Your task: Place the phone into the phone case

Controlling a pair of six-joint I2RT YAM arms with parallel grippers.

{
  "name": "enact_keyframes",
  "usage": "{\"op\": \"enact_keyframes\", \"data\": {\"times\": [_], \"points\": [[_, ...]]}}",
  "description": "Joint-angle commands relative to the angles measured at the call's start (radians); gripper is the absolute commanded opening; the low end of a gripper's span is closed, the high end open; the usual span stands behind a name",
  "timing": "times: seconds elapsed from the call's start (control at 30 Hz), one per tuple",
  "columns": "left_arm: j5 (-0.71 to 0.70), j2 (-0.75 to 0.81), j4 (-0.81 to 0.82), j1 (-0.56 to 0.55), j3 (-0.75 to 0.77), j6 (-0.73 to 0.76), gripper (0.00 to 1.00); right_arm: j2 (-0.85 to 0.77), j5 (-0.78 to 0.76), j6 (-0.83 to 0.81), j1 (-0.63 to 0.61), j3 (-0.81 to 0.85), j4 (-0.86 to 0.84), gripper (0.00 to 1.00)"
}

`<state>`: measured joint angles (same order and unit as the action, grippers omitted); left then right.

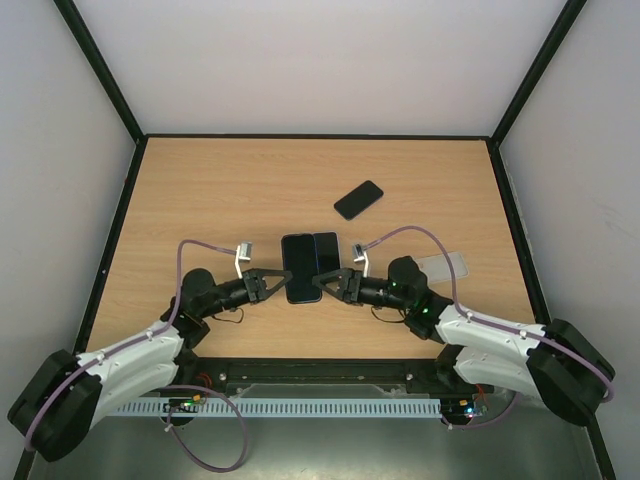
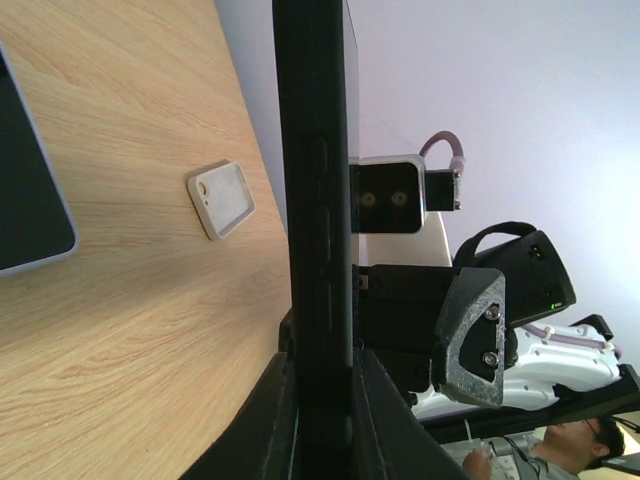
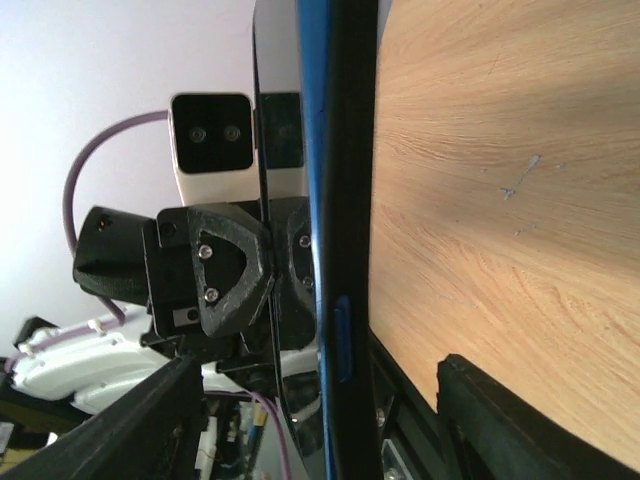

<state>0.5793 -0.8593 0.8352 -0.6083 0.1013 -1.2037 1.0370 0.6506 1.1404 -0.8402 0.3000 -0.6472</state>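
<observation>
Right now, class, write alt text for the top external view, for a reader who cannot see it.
Two robot arms meet mid-table at two dark slabs side by side: the left pincer grips the left slab, the right pincer sits at that slab's right edge. A dark phone and a clear case lie on the wooden table.

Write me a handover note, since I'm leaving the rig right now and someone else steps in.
Left gripper: shut on the phone, mid-table.
Right gripper: looks open, fingers either side of the case.
Done: phone and case meet one against the other.
Left to do: the phone is not in yet; press them together.
Two other phones and a clear case lie on the table.
</observation>
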Motion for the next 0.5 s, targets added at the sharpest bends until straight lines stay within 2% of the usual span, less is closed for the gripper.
{"op": "enact_keyframes", "data": {"times": [0.0,0.07,0.3,0.37,0.47], "points": [[0.008,-0.026,0.15,-0.002,0.049,0.021,0.02,0.017,0.047,0.013,-0.006,-0.003,-0.029,0.6],[0.007,-0.035,0.154,-0.002,0.05,0.023,0.02,0.023,0.056,0.038,-0.007,-0.021,-0.076,0.52],[-0.024,-0.038,0.135,-0.002,0.046,0.035,0.02,0.064,0.065,0.072,-0.007,-0.041,-0.133,0.41],[-0.024,-0.039,0.133,-0.003,0.045,0.038,0.02,0.064,0.065,0.074,-0.007,-0.04,-0.136,0.31],[-0.026,-0.035,0.107,-0.003,0.047,0.055,0.02,0.049,0.051,0.073,-0.007,-0.044,-0.132,0.1]]}}
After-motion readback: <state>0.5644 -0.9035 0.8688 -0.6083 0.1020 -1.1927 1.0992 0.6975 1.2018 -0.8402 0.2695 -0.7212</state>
